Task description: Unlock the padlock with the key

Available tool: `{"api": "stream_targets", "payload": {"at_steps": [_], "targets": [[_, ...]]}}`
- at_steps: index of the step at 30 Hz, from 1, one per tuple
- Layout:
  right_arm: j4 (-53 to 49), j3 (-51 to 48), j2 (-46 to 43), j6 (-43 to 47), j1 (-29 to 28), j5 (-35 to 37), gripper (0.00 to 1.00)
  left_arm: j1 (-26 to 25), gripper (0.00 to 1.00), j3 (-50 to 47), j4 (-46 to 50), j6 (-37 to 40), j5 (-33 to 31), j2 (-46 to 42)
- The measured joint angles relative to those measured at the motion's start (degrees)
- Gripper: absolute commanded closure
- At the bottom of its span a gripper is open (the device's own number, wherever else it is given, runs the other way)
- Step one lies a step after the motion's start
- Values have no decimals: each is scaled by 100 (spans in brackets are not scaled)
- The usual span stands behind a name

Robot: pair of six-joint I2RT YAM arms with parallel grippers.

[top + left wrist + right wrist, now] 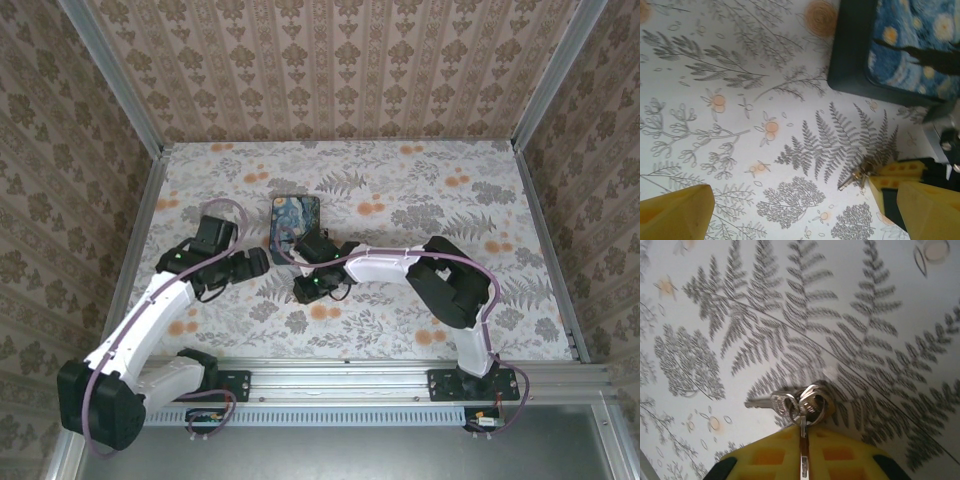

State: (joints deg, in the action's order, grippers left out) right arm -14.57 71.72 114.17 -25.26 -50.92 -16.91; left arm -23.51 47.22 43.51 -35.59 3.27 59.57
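Note:
My right gripper (804, 432) is shut on a silver key (803, 460), whose blade is pinched edge-on between the yellow fingers (765, 457). A key ring (812, 402) hangs from the key and rests on the tablecloth, with a second key (765, 402) pointing left. In the left wrist view the same keys (859, 176) lie at the right gripper's yellow fingertips (895, 172). My left gripper (805, 220) is open above the cloth, just left of the keys, with nothing between its fingers (675, 212). From above, both grippers (262, 262) (300, 290) meet in front of the box. The padlock is out of view.
A dark blue swirl-patterned box (294, 225) lies flat just behind both grippers; its near corner (855, 75) is close to the left gripper. A floral cloth (420, 200) covers the table, which has patterned walls on three sides.

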Motion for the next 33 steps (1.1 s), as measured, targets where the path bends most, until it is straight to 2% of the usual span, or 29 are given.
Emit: {"api": "stream_targets", "payload": {"at_steps": [6,11,16,22,26,33], "targets": [[398,-98,-127,-793,-26,-31,94,-560,5,-96,-15,-166,142,-39],[739,-595,-946,-1803,-26,-28,96,-647,8,-439,101,-586,417,-625],[1038,-901,-1818,-2817,15,140,95,-673,16,-448,-96,-1071,804,-1128],[1735,-1884,-2754,-4288,444,592,98,-966,23,-452,-1113,-1993,1386,-876],[1910,-2404,-3244,-5110,717,1021,99,-1158,33,-485,-2096,-2669,1720,-433],[2234,-2951,-3812,-6332,754,1532,100,-1556,43,-632,-3543,-3764,1926,382]]}}
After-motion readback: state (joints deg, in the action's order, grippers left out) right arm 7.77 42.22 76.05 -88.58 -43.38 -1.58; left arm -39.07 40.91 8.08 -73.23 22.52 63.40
